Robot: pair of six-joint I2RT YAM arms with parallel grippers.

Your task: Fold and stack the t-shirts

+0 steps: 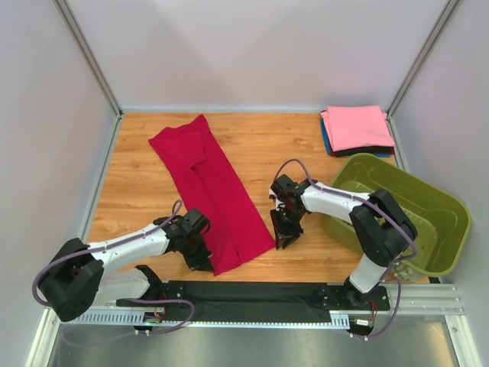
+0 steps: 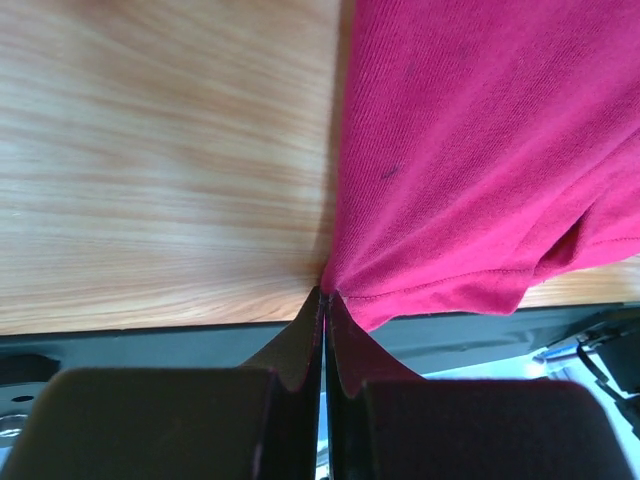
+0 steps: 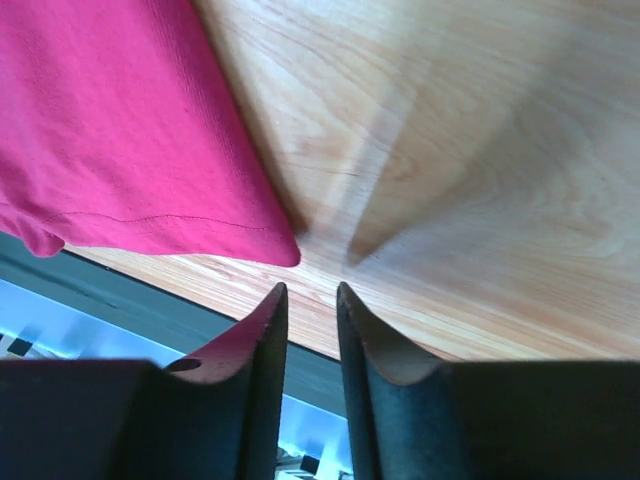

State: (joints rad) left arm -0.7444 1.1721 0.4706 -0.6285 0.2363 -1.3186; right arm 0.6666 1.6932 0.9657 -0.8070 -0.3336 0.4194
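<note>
The crimson-red t-shirt (image 1: 214,187) lies folded lengthwise into a long strip, running from the back left toward the front centre of the wooden table. My left gripper (image 1: 205,262) is shut on the strip's near left hem corner; in the left wrist view the jaws (image 2: 327,295) pinch the red cloth (image 2: 470,150). My right gripper (image 1: 284,238) is just right of the near right corner, jaws slightly apart and empty (image 3: 310,290), the cloth's corner (image 3: 110,130) close to the left fingertip but apart from it. Folded pink, blue and black tees (image 1: 355,128) are stacked at the back right.
An olive-green plastic basket (image 1: 451,202) stands at the right, close behind the right arm. The table's front edge and a black rail (image 1: 252,294) run just below both grippers. White walls enclose the table on three sides.
</note>
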